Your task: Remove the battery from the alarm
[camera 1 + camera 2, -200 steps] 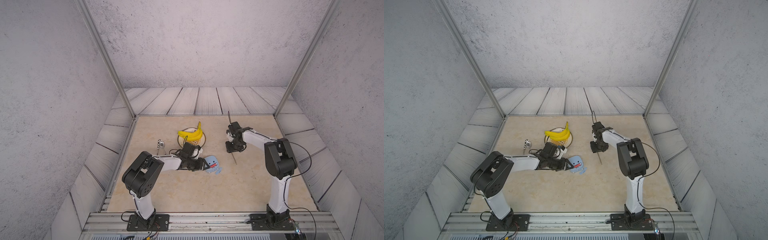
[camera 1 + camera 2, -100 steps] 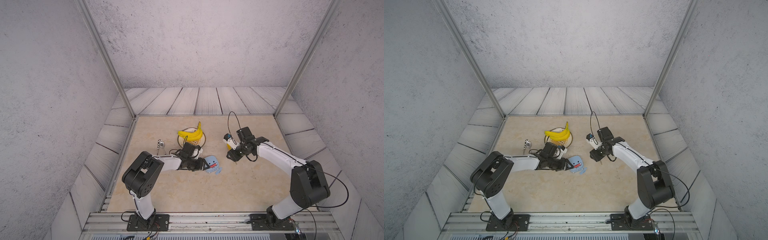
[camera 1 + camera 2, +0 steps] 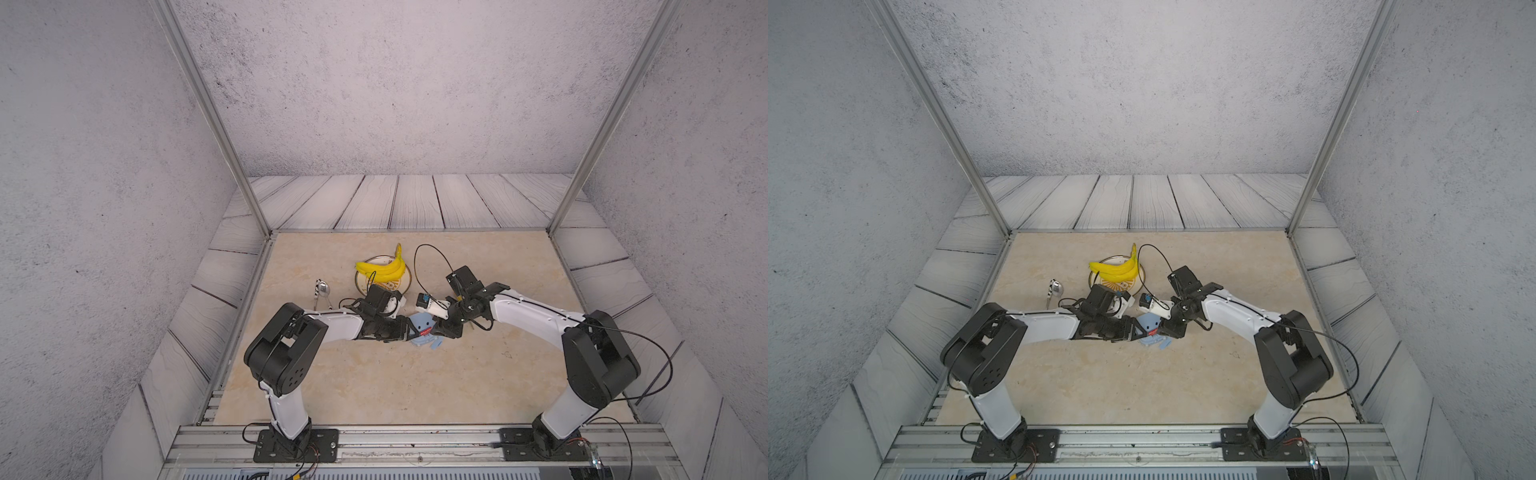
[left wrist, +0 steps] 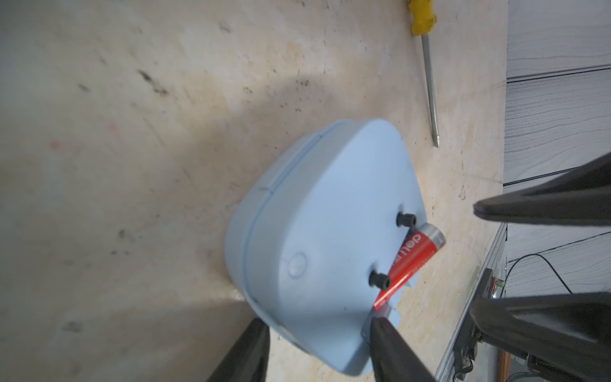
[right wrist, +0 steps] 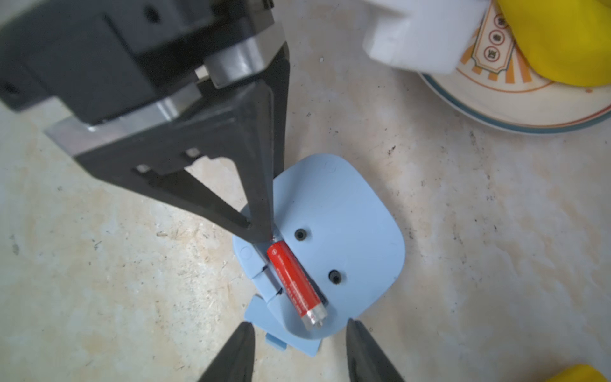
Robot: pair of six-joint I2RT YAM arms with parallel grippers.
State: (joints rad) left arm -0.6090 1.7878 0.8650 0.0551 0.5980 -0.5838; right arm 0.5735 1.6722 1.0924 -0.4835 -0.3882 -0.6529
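The light-blue alarm (image 3: 420,325) (image 3: 1147,323) lies face down on the table, its back with two dark pegs up (image 5: 347,211) (image 4: 314,231). The red battery (image 5: 294,281) (image 4: 413,254) (image 3: 424,331) sits in the open slot at the alarm's edge, its silver end outward. My left gripper (image 3: 411,330) (image 3: 1138,330) (image 4: 318,324) is shut on the alarm, one finger on each side. My right gripper (image 3: 436,330) (image 3: 1160,330) (image 5: 299,324) is open just above the battery's silver end, its fingers (image 5: 357,344) straddling that edge without touching.
A loose blue piece (image 5: 258,312) (image 3: 435,345) lies against the alarm. A yellow-handled screwdriver (image 4: 429,82) lies on the table beyond it. The plate (image 3: 406,282) (image 5: 496,109) with bananas (image 3: 382,268) stands just behind both grippers, a spoon (image 3: 322,289) to its left.
My right gripper has come from the screwdriver's spot, leftward and down, to the alarm's battery end. The left gripper and the alarm have not moved.
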